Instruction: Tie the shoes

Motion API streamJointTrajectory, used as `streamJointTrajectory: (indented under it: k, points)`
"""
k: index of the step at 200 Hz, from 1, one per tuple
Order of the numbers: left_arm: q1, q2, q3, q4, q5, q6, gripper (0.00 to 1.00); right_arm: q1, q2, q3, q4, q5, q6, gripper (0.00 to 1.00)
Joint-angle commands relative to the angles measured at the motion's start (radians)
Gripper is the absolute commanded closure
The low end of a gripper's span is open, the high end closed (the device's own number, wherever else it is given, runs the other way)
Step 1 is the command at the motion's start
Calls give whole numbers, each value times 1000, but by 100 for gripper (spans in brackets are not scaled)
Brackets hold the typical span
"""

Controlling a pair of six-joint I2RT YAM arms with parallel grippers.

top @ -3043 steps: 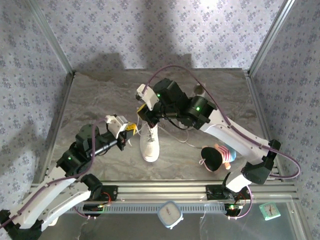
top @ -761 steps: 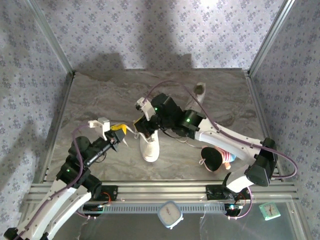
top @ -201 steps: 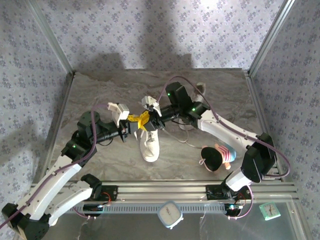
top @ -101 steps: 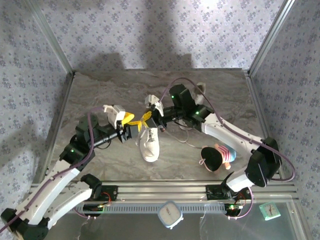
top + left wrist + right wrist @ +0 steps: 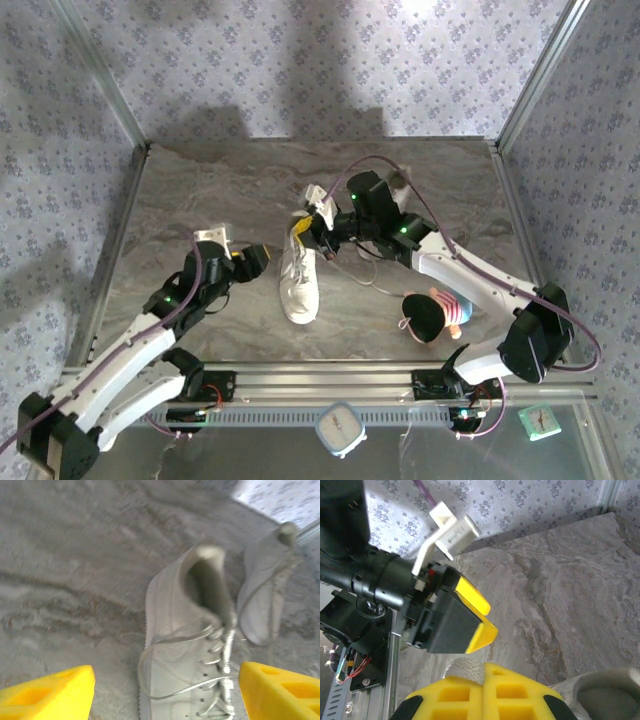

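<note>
One white shoe [image 5: 298, 287] lies in the middle of the table, toe toward me. The other shoe [image 5: 398, 181] sits behind it at the right, mostly hidden by the right arm. My right gripper [image 5: 300, 232] hovers over the near shoe's opening, shut on a white lace end [image 5: 465, 670] that pokes out between its yellow fingers [image 5: 520, 692]. My left gripper [image 5: 252, 262] is just left of the shoe with its jaws wide open and empty. In the left wrist view, both shoes [image 5: 185, 645] [image 5: 267, 590] and loose lace loops lie beyond its fingers [image 5: 47, 692].
A black-and-pink plush toy [image 5: 432, 312] lies at the right front of the table. A loose lace [image 5: 375, 283] trails on the table right of the near shoe. Metal frame posts and patterned walls enclose the table; an aluminium rail [image 5: 330, 380] runs along the near edge.
My left gripper opened, let go of the lace and drew back to the left, away from the shoe. My right gripper shut on the lace end and shifted slightly right.
</note>
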Motion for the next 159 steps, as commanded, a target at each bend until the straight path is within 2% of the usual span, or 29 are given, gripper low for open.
streamJointTrajectory:
  k: [1,24,46,68,92,117,159]
  points:
    - [25,68,-25,62,-20,-134,27,1,-7,31,-22,30,42,100]
    - [69,155,-53,173,61,-178,30,20,17,70,-37,31,49,100]
    - [82,205,-72,261,115,-163,32,37,43,110,-36,66,84,100]
    - [97,237,-91,286,129,-149,32,59,76,160,-48,107,109,100]
    - [130,305,-98,325,197,-145,34,72,106,204,-69,152,113,100]
    - [130,377,-90,340,219,-137,38,71,128,229,-67,184,143,100]
    - [130,463,-86,382,238,-141,39,85,183,309,-144,296,146,100]
